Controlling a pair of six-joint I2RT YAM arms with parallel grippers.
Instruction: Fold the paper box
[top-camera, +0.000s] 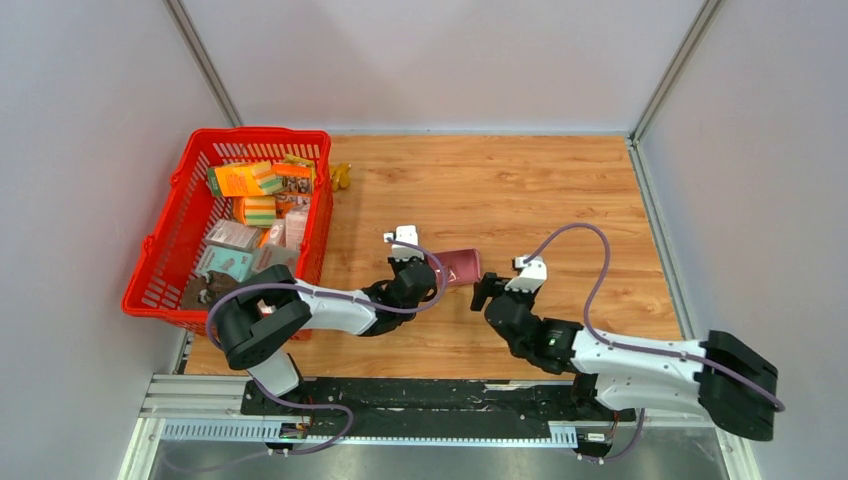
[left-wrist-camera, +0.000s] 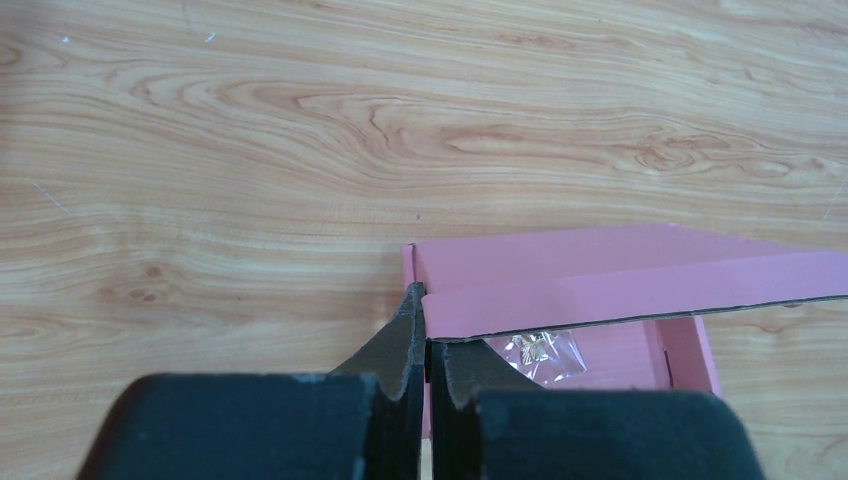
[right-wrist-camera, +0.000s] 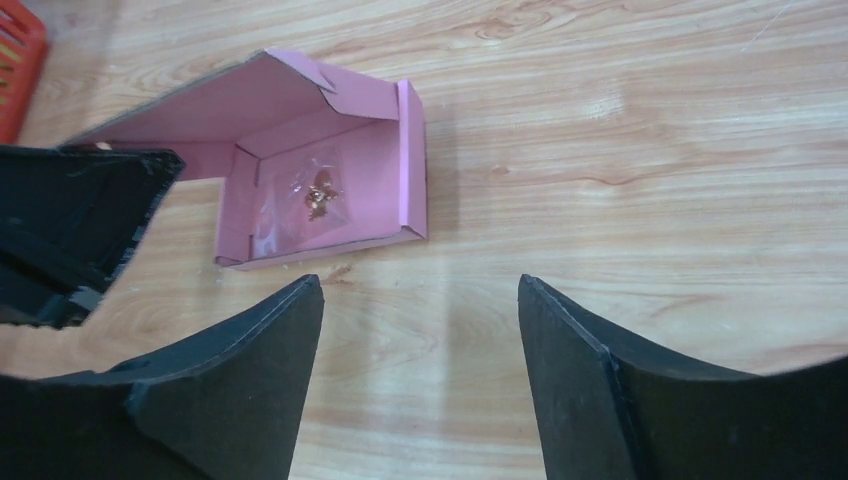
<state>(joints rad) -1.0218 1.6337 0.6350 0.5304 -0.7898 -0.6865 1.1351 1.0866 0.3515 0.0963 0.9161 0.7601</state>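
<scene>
One paper box (left-wrist-camera: 600, 275) pinched in left hand (left-wrist-camera: 427, 338), right hand (right-wrist-camera: 418, 290) spread nearby

The left arm (top-camera: 330, 305) lies low over the table and reaches from its base toward the right, with the elbow bent. The left pincer (left-wrist-camera: 425, 300) has both fingers pressed together on the thin edge of a flap of the paper box (left-wrist-camera: 600, 265). The right arm (top-camera: 620, 355) reaches toward the left, also low. The right pincer (right-wrist-camera: 420, 290) has its fingers wide apart and grips nothing, near the left one

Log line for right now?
left gripper shut on paper box lid | right gripper open, clear of box | lid raised | small bag inside
</scene>
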